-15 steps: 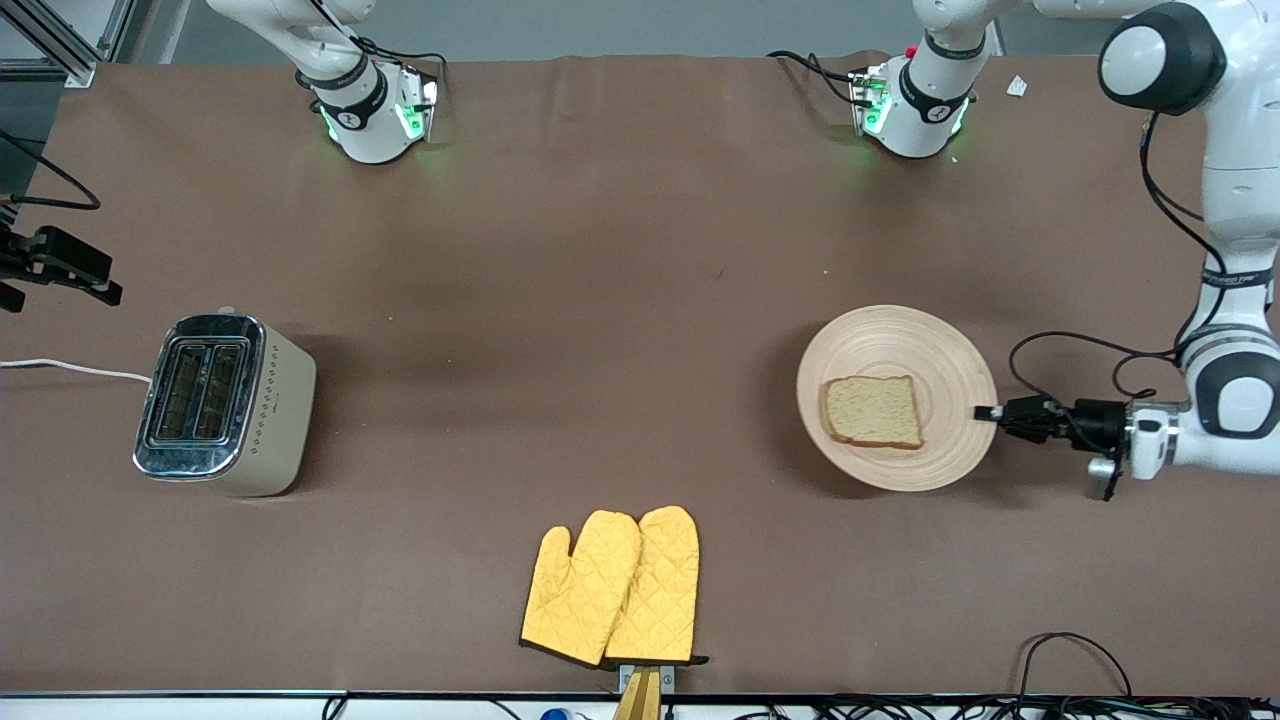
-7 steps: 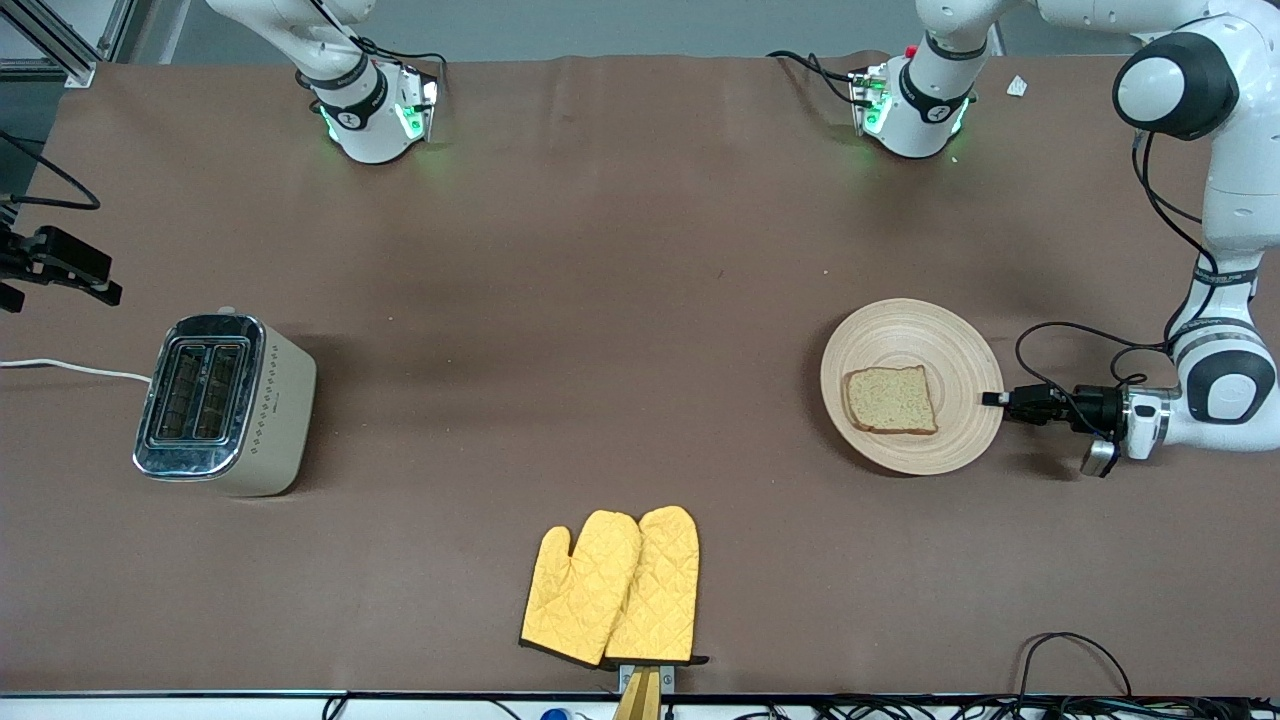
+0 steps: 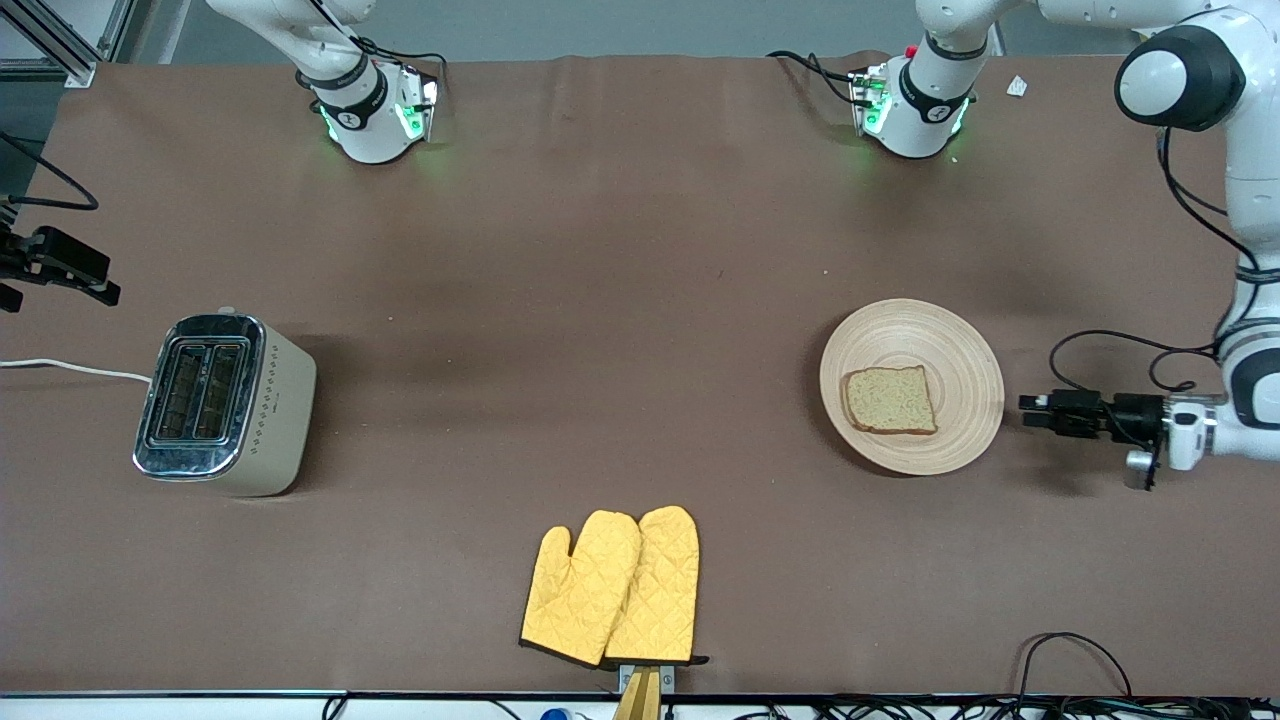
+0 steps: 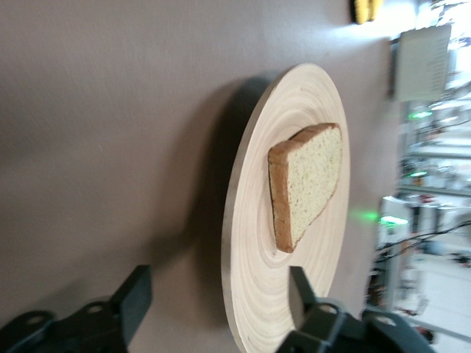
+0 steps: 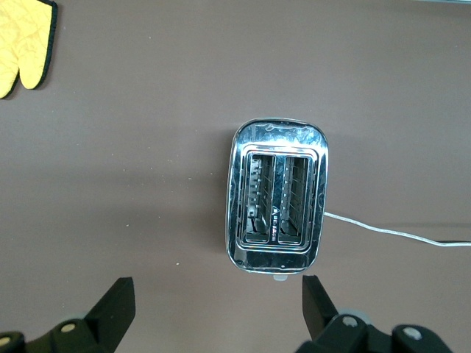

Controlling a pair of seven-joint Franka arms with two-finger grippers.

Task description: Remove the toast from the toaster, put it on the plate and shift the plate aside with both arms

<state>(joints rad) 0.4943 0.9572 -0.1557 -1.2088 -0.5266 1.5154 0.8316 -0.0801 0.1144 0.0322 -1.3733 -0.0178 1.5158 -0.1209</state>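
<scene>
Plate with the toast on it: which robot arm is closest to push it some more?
The left arm. Its left gripper, open, sits right beside the plate holding the toast. The right gripper, also open, hangs over the toaster at the table's right-arm end.

A brown-covered table is seen carrying everything, with the two green-lit arm bases mounted along its edge at eleven and one o'clock from the centre. At nine o'clock, toward the right arm's end, the toaster is stood upright with both slots empty, and its white cord is trailed off the table edge; at three o'clock, toward the left arm's end, the plate is laid flat on the cloth. A pair of yellow oven mitts is laid side by side at six o'clock, nearest the front camera, and a small white scrap is seen at two o'clock beside the left arm's base.
</scene>
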